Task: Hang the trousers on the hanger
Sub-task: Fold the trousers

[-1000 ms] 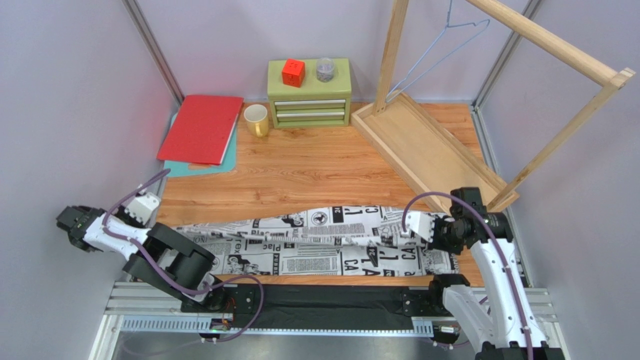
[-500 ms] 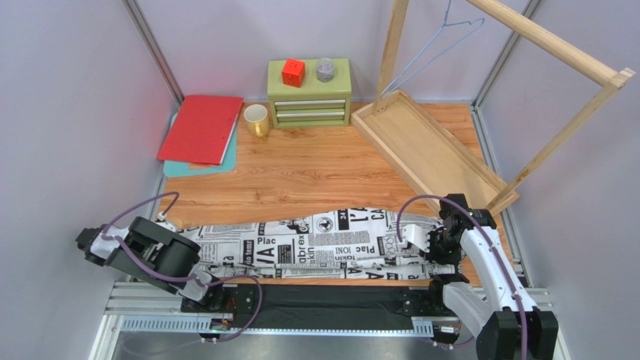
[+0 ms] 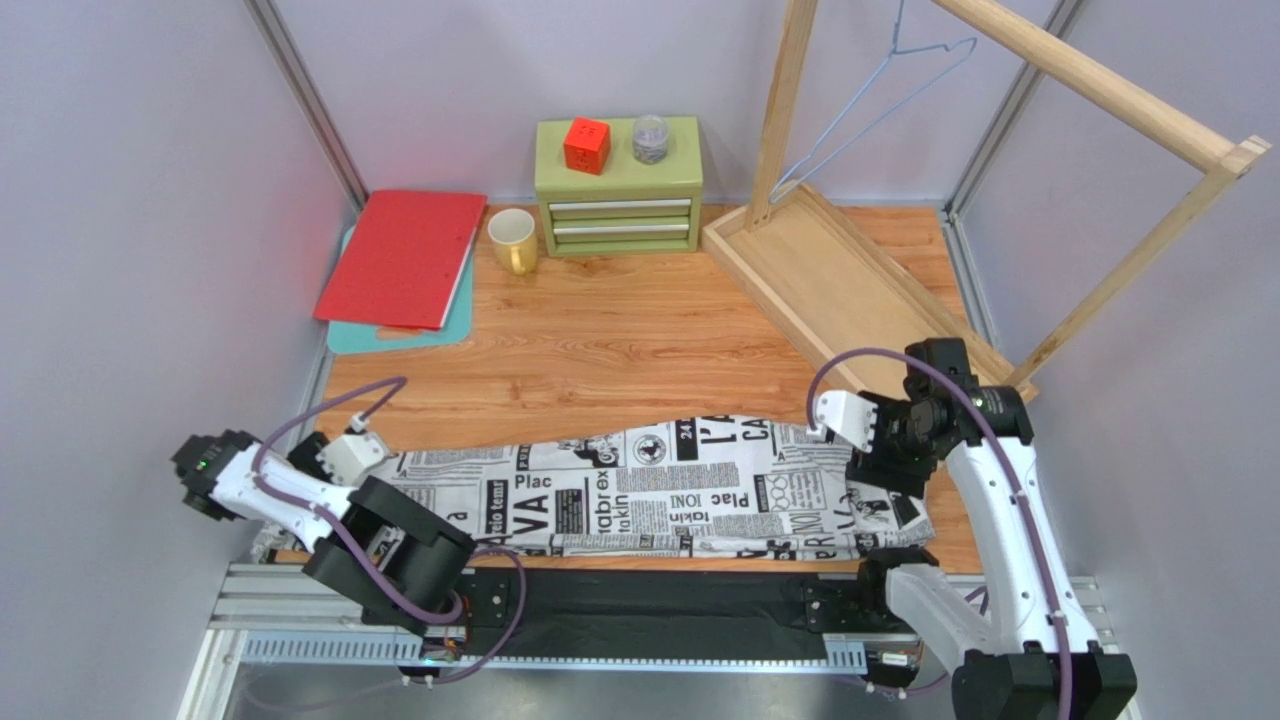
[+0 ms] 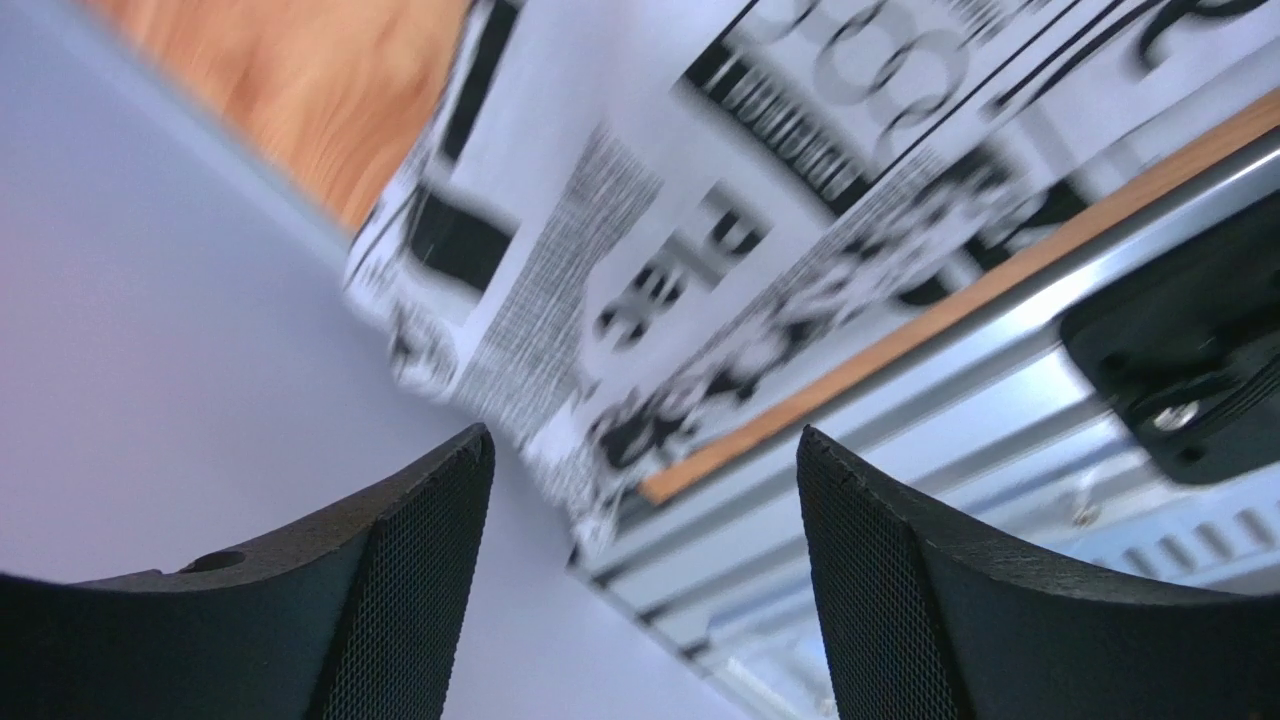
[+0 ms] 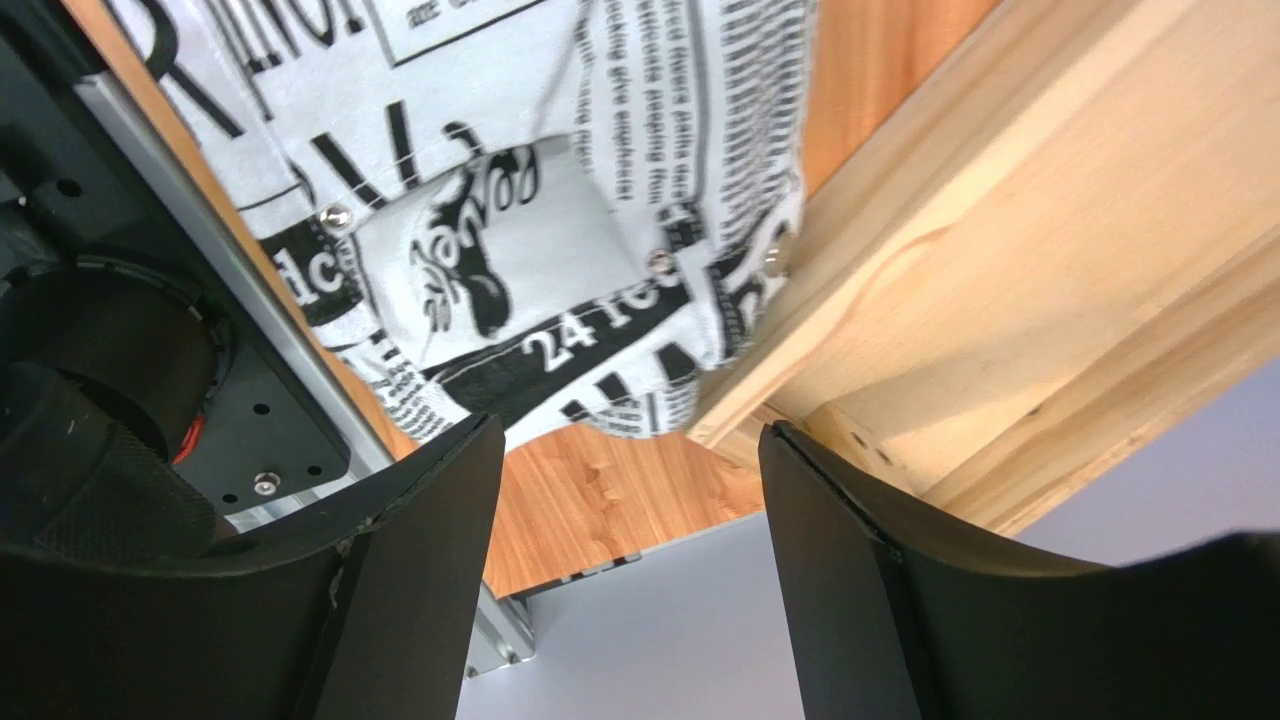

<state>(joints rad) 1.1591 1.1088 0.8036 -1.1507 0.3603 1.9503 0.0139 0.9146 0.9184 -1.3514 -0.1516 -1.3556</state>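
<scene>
The trousers (image 3: 646, 488) lie spread lengthwise along the near edge of the bench (image 3: 631, 330), and the hanger (image 3: 864, 105) hangs from the rack (image 3: 1112, 90) at the far right, well apart from them. So I judge I am at the laying-out step, with no lifting begun. My left hand (image 4: 643, 450) is wide and empty over the cuff end. My right hand (image 5: 631, 428) is wide and empty over the pocketed waist end, just beside the rack's base. The left wrist view is blurred, so I cannot say whether that hand touches the cloth. Next I think I need a fresh grip on the trousers, then a long carry up to feed them through the hanger's triangle. I count one pair of trousers, one hanger, one rack, one chest (image 3: 619, 188), one cube (image 3: 586, 144), one jar (image 3: 649, 138), one mug (image 3: 513, 237) and two folders (image 3: 403, 255).
</scene>
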